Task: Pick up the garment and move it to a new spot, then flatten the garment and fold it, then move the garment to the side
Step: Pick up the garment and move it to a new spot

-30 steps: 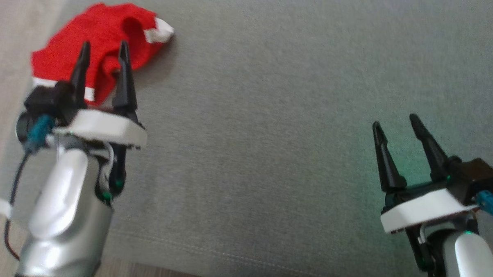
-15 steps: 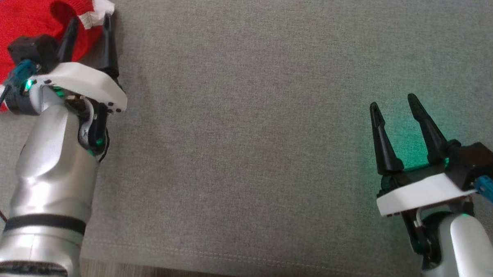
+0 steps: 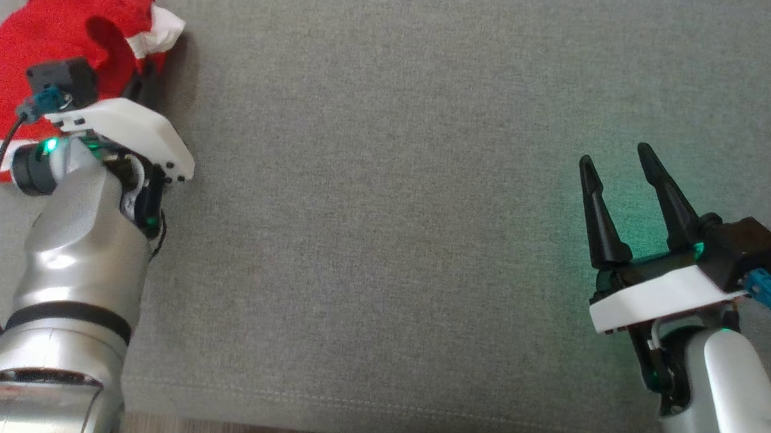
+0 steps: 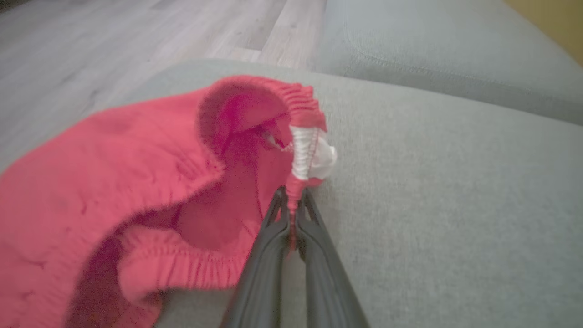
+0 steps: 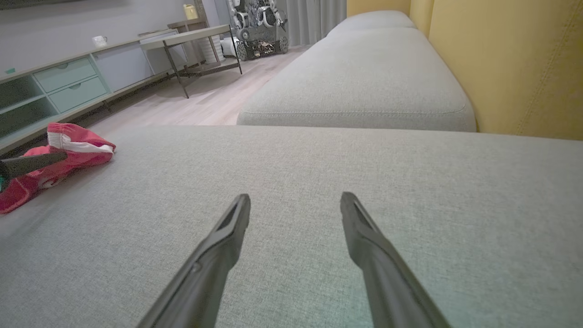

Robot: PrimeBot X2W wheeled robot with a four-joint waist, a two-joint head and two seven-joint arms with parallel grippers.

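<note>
Grey cushion (image 3: 392, 210): left pincer (image 4: 291, 200) pinching garment (image 4: 114, 159).

The garment (image 3: 39, 31) is red with white banding at its edges, at the far left of a sofa cushion (image 3: 392, 210) in plain grey weave. The left end effector (image 4: 291, 200) and right end effector (image 3: 615, 154) are each black in the fingers, white at the mount and silver along the arm, and a green glow tints the grey fabric beside the right one. A yellow backrest (image 5: 510, 68), a pale wood floor (image 5: 200, 100) and a mint-green cabinet (image 5: 63, 82) show on the far side.
</note>
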